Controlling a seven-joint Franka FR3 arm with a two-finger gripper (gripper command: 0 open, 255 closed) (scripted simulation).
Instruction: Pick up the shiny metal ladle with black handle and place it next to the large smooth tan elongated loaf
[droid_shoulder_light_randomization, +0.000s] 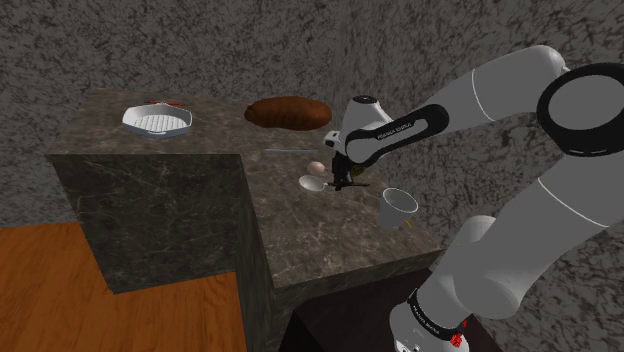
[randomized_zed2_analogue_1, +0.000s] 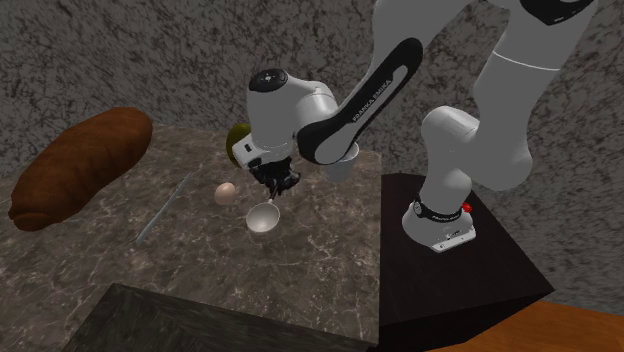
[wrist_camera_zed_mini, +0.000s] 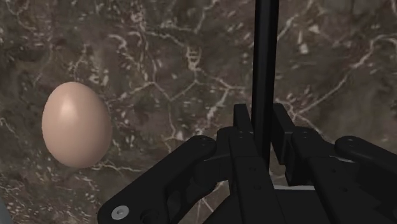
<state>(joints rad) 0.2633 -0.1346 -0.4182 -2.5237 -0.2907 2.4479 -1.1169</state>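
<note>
Gripper: fingers closed onto the black handle of the ladle, which runs straight out between them in the wrist view. The grip looks centred.

Ladle: the bowl hangs low below the wrist, close over the dark marbled counter. I cannot tell whether it touches the surface. The egg sits just beside the bowl.

Progress (judged):
- Done: the grasp is made.
- Not yet done: the carry and the placement. The loaf, dark brown and elongated, lies well apart from the ladle toward the back of the counter.
- Remaining: lift clear, pass the egg and the thin rod lying between ladle and loaf, set down beside the loaf, release.

View notes:
- The wrist view gives the finger-to-handle contact plainly. From the two exterior views I cannot judge it.
- The shoulder view adds a white ribbed dish on the far counter section and a white cup near the arm.
- The second exterior view adds an olive round object behind the wrist. It also lays out the route to the loaf most clearly.
</note>
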